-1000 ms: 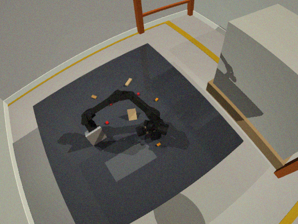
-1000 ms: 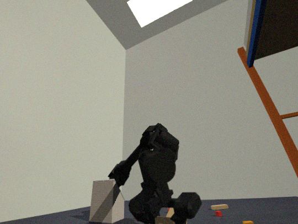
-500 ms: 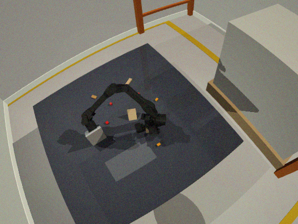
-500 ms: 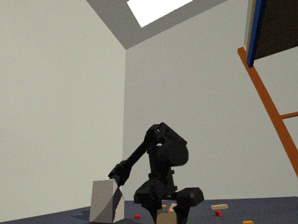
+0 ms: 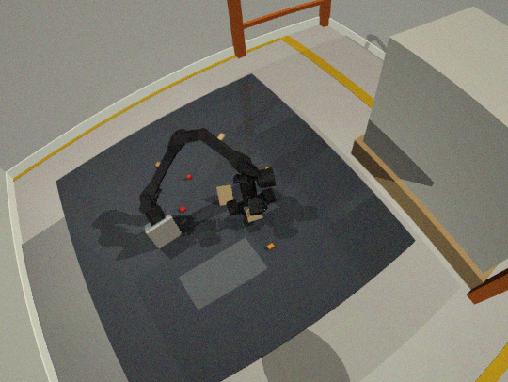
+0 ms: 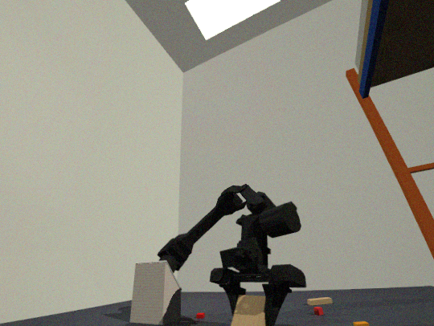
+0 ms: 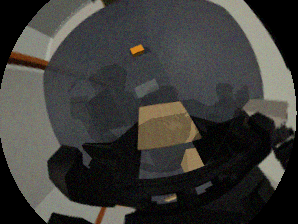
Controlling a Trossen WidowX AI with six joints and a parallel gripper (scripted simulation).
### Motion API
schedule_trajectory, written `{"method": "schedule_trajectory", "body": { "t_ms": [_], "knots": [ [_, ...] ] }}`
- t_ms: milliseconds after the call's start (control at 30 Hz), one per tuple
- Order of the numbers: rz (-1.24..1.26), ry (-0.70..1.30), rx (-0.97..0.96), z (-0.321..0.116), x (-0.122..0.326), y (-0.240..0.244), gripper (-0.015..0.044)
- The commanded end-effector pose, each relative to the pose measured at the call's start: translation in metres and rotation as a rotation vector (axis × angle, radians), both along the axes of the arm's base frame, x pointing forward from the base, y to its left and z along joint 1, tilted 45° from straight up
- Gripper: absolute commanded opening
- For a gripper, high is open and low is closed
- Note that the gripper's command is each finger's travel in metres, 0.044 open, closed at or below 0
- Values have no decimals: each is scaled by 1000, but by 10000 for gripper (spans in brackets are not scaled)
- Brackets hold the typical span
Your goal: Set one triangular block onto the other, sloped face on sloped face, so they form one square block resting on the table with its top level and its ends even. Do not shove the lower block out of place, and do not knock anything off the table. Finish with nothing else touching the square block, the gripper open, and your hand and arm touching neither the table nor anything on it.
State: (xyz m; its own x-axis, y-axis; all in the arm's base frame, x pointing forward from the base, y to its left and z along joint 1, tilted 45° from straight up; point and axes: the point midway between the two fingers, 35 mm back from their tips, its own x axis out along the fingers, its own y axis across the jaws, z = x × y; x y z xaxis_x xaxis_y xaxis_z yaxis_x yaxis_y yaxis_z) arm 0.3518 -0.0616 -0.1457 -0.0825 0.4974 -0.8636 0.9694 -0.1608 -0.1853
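Observation:
My gripper [image 5: 253, 213] [image 6: 255, 310] [image 7: 161, 119] is shut on a light wooden triangular block [image 5: 255, 217] [image 6: 250, 311] [image 7: 167, 122]. One finger is on each side of it. The held block looks raised off the dark table, but its lower edge is cut off in the exterior view. The other triangular block [image 5: 225, 195] [image 7: 191, 160] lies on the table beside the gripper, on the arm base's side, apart from the held one. Its slope is hard to make out, and it is partly hidden by a finger in the wrist view.
A pale box [image 5: 163, 232] [image 6: 149, 293] stands by the arm's base. Red bits [image 5: 189, 177] [image 5: 182, 209], an orange bit [image 5: 270, 246] [image 7: 137, 49] and small tan pieces [image 5: 221, 136] [image 5: 158, 164] lie around. A grey rectangle [image 5: 223, 274] [image 7: 147, 88] marks the dark table [image 5: 329, 263].

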Motion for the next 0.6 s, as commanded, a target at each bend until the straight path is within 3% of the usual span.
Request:
{"method": "schedule_trajectory", "body": {
  "t_ms": [0, 567],
  "knots": [
    [13, 15, -82, 5, 0, 3, 0],
    [96, 88, -509, 23, 7, 25, 0]
  ]
}}
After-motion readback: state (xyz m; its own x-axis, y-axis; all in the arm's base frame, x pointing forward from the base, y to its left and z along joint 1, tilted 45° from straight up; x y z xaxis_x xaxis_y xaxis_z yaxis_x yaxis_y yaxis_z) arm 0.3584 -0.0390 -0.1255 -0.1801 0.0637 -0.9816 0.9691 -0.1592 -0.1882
